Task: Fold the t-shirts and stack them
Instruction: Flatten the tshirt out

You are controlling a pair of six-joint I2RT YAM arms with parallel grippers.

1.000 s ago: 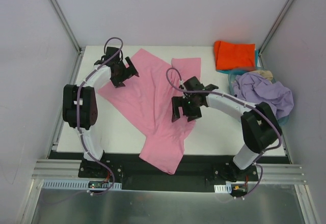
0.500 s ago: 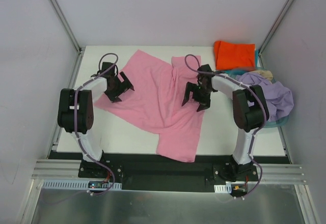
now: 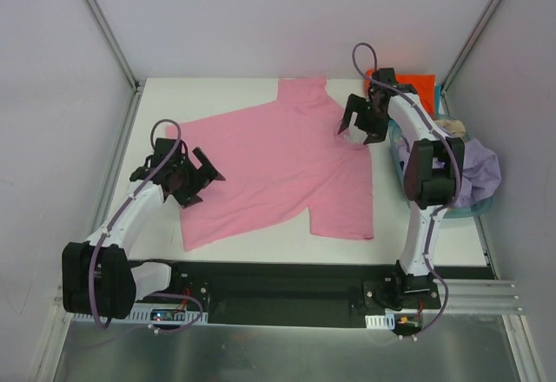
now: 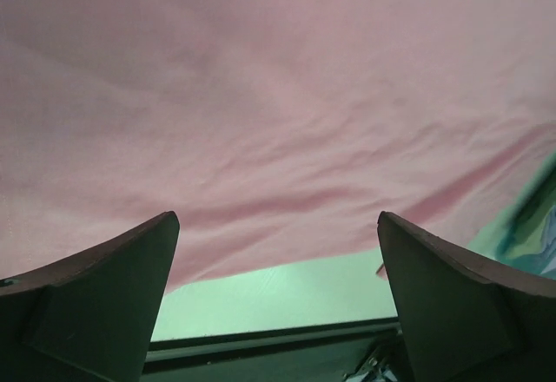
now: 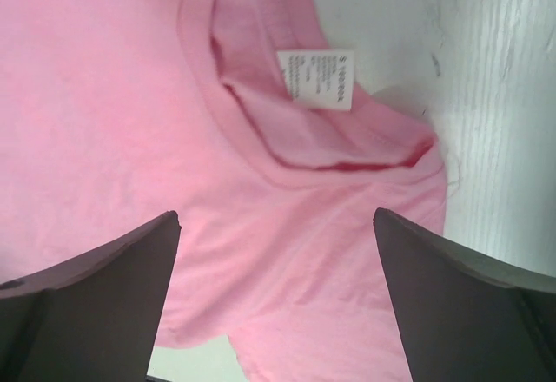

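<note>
1. Left gripper [image 3: 205,187]: jaws spread, empty, over the hem edge of the pink t-shirt [image 3: 278,165].
2. Pink t-shirt: laid open mid-table, collar [image 5: 295,152] pointing right.
3. Right gripper [image 3: 359,132]: jaws spread, empty, above the collar.
4. Orange-red t-shirt [image 3: 422,83]: far right corner, partly behind the right arm.

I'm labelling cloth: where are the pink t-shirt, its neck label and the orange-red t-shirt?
pink t-shirt [image 3: 278,165]: top external view, middle of its body.
neck label [image 5: 315,78]: right wrist view, centre of the white tag.
orange-red t-shirt [image 3: 424,84]: top external view, exposed right part.
</note>
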